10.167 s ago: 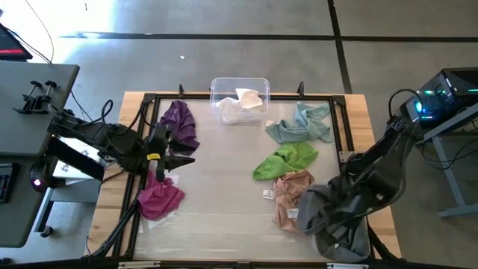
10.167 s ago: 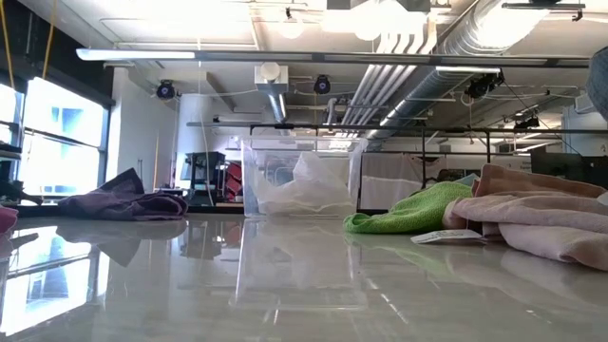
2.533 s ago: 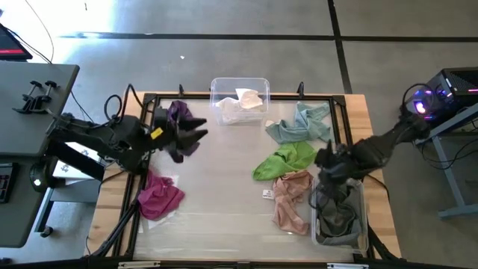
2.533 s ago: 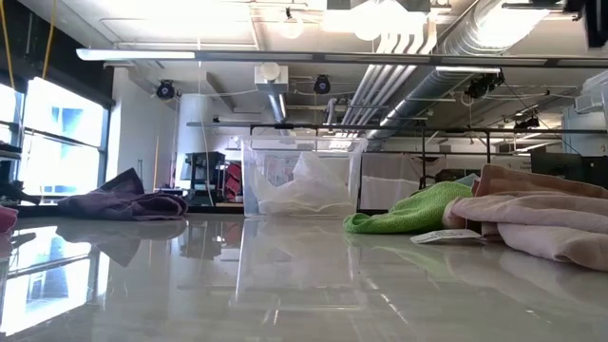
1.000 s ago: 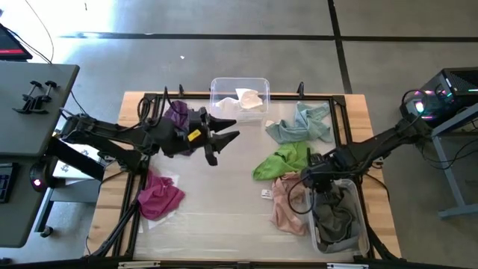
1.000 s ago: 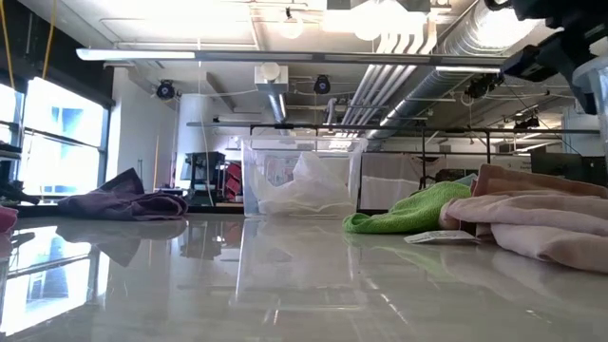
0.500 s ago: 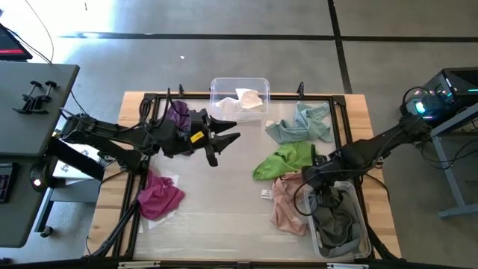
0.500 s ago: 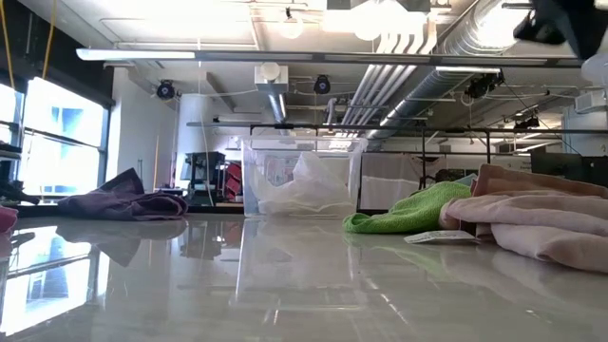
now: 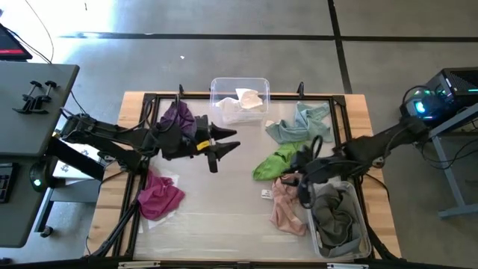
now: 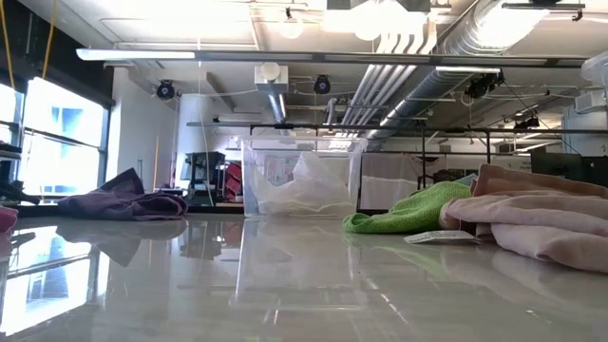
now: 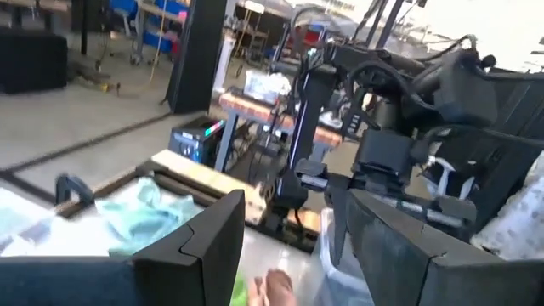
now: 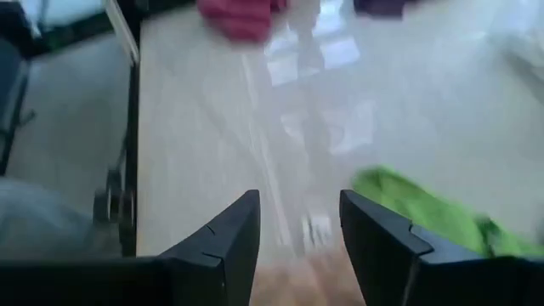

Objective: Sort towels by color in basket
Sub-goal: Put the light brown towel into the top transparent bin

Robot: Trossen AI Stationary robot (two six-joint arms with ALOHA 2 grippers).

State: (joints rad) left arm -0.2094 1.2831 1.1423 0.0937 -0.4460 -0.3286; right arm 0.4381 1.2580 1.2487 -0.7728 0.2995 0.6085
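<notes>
Towels lie loose on the table: purple [image 9: 179,119] at far left, magenta [image 9: 160,196] at near left, pale teal [image 9: 302,123] at far right, lime green [image 9: 284,161] and pink [image 9: 287,203] right of centre. White towels fill a clear bin [image 9: 240,99] at the far edge. Grey towels lie in a clear bin [image 9: 337,217] at near right. My left gripper [image 9: 226,146] is open and empty above the table's middle left. My right gripper [image 9: 297,183] is open and empty, above where the pink towel meets the lime green one [image 12: 425,212].
A black frame [image 9: 149,101] runs round the table top. The table's middle and near-middle surface [image 9: 224,202] is bare. In the low view the purple towel [image 10: 123,201], the white bin [image 10: 304,190], the green towel [image 10: 408,214] and the pink towel [image 10: 532,223] line the far side.
My right gripper has gone a little toward the table's left, from the grey bin's far end to above the pink and green towels, staying open. A grey towel has moved into the clear bin at near right; no other towel has moved.
</notes>
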